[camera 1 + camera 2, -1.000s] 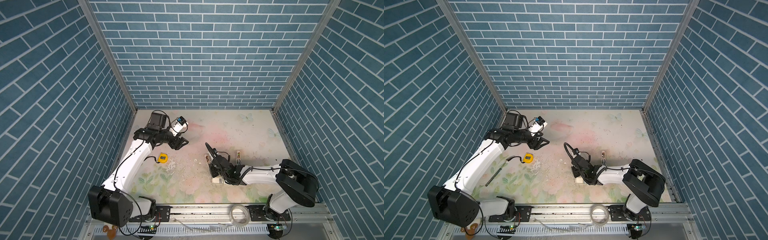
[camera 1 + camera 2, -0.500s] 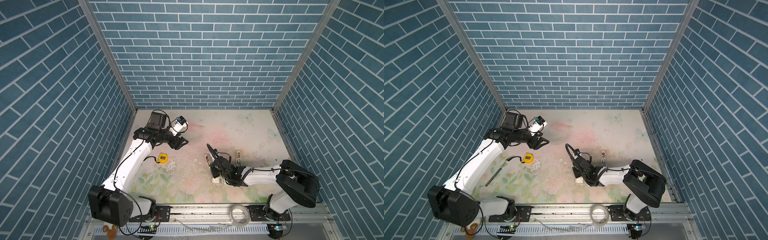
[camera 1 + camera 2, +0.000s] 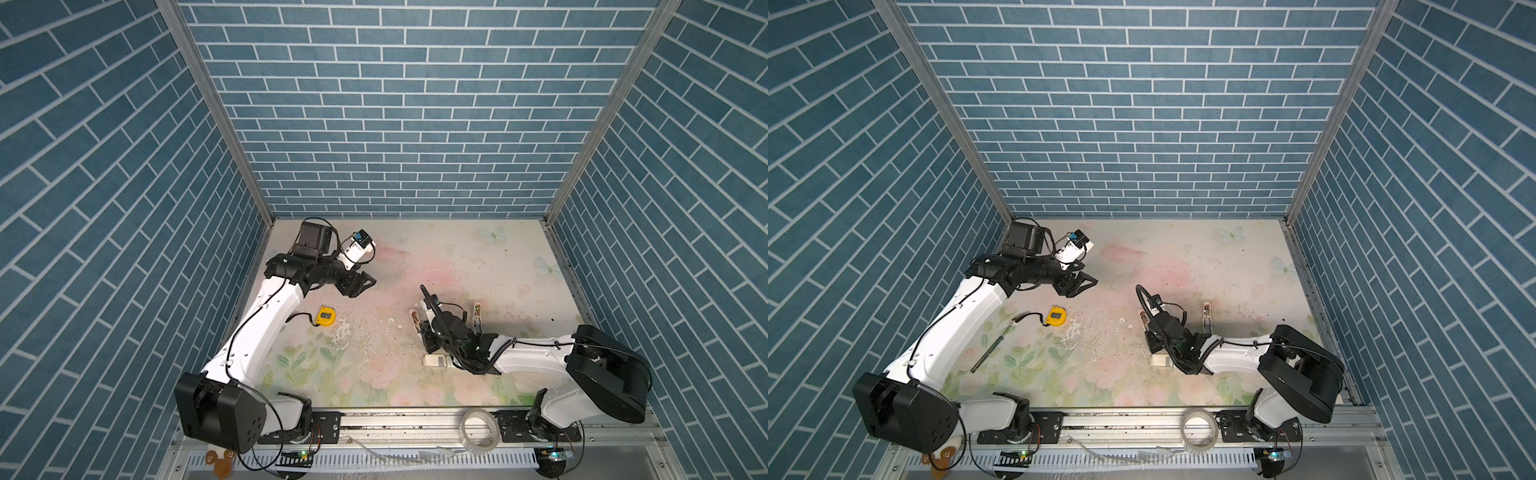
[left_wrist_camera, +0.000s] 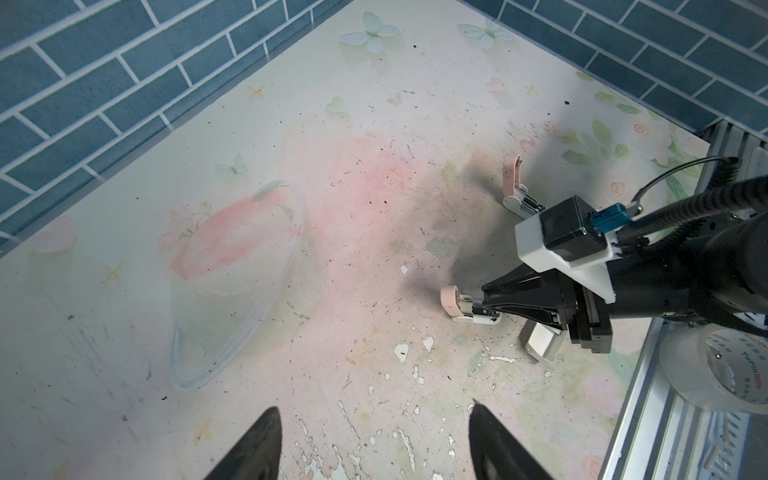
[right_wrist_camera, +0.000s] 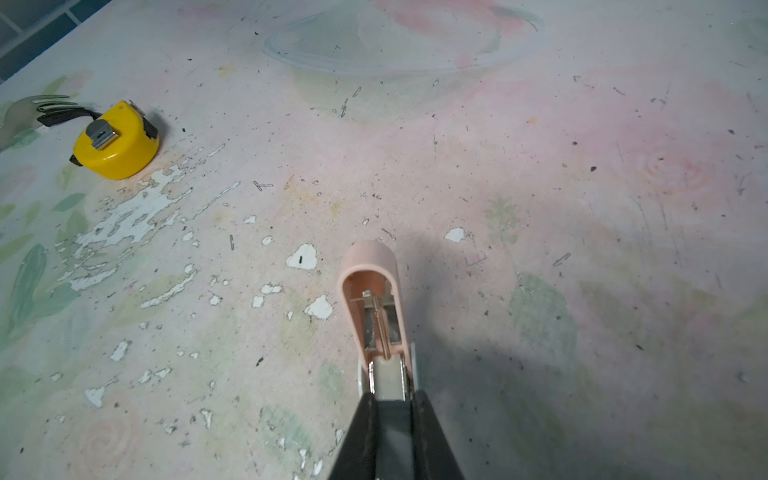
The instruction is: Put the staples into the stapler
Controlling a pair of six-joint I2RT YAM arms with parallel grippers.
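**Worktop** [image 3: 457,257]: matt printed sheet with a pale floral and butterfly pattern. The print has flaked to white in ragged patches near the middle. It is speckled with dark grit and loose staples [image 5: 262,185] of thin bent wire.

**Stapler** [image 5: 374,291]: small, with a smooth pink plastic cover, round-nosed, swung open from a white base. The right wrist view shows the hollow underside of the cover, with a bright metal plate and a slim coiled spring. It sits low, right of the worktop's middle. Whether the base touches the sheet cannot be told.

**Right gripper** [image 5: 392,397]: black tapered jaws closed on the rear of the stapler, clamping its white and metal part.

**Second stapler** [image 4: 512,176]: same build, pink cover raised upright. It stands beside the right gripper, clear of its jaws.

**Staple carton** [image 3: 436,360]: small white rectangular box lying flat, partly under the right wrist and just beside the held stapler's rear. No staple strips can be made out.

**Left gripper** [image 3: 362,284]: jaws spread wide with nothing between them, above the rear left of the worktop. It is well apart from the stapler and the carton.

**Other items:**
- A glossy yellow tape measure [image 5: 116,145] with a metal clip.
- A clear round lid [image 4: 296,237].
- A roll of clear tape [image 4: 685,370] on the front rail.
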